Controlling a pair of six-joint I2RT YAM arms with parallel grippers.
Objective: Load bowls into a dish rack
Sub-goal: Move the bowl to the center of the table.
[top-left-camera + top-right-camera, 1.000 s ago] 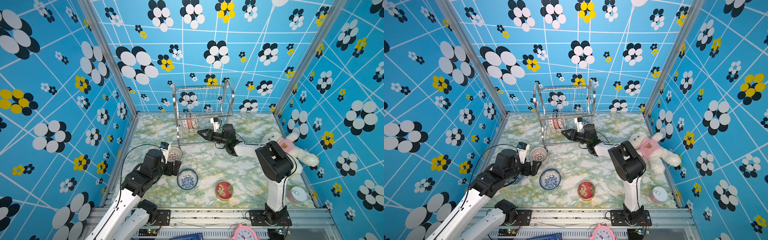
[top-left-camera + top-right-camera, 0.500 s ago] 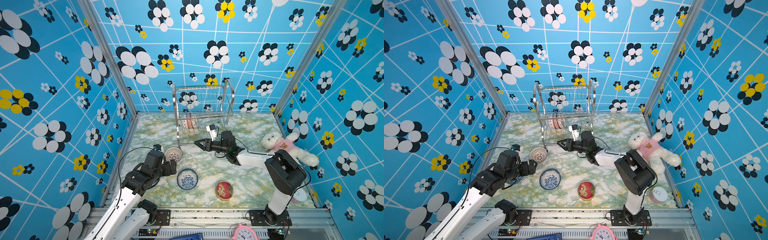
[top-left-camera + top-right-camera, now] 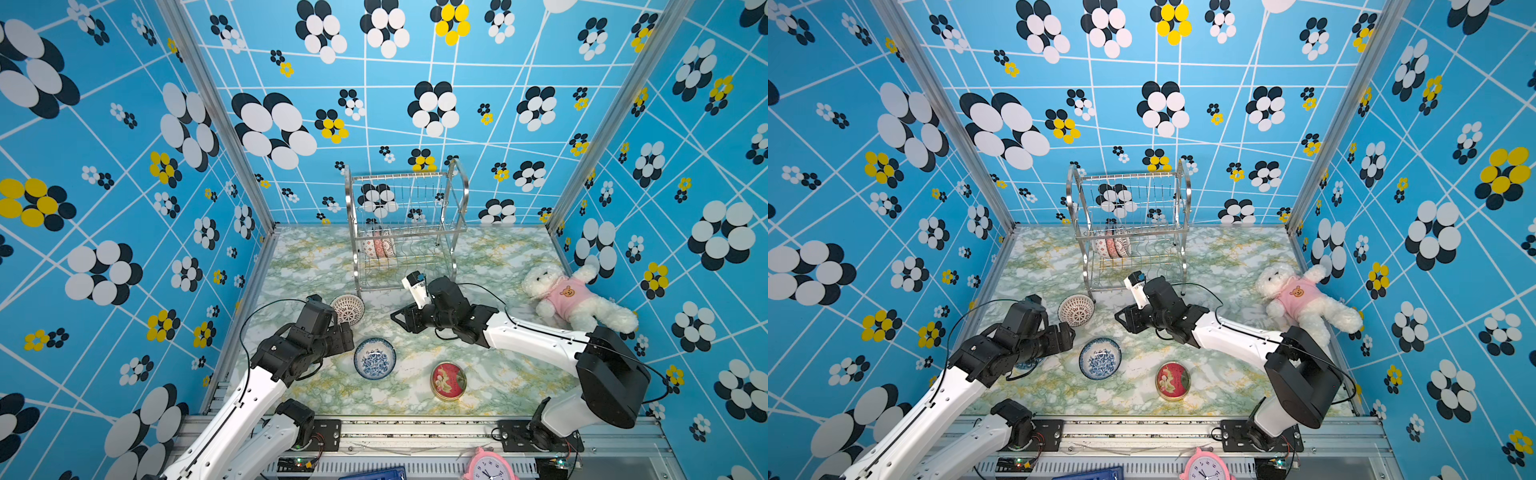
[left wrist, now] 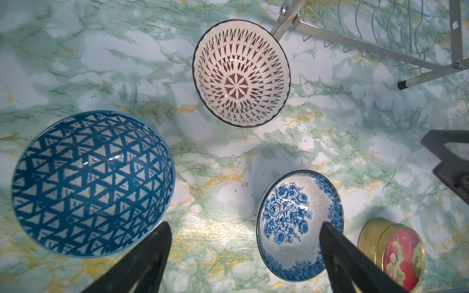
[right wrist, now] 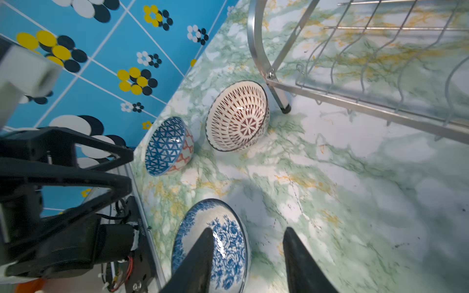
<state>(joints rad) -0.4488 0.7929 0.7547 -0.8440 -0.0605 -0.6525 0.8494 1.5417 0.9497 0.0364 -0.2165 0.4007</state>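
Three small patterned bowls (image 3: pixel 378 245) stand on edge in the shiny steel wire dish rack (image 3: pixel 399 176), low shelf, left side. A red-brown patterned bowl (image 3: pixel 348 308) sits by the rack's near left leg. A blue flower bowl (image 3: pixel 375 358) sits nearer, and a blue triangle bowl (image 4: pixel 92 182) is left of it. The left gripper (image 4: pixel 243 253) and right gripper (image 5: pixel 247 256) are open and empty.

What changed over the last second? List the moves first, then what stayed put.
The right gripper pulled back from the dish rack toward the near edge. It now hangs open and empty over the table near the blue floral bowl. The left gripper, open, shifted only slightly beside the red-patterned bowl. Nothing was grasped or released. Both bowls, the three racked bowls, the red tin and the teddy stayed put.
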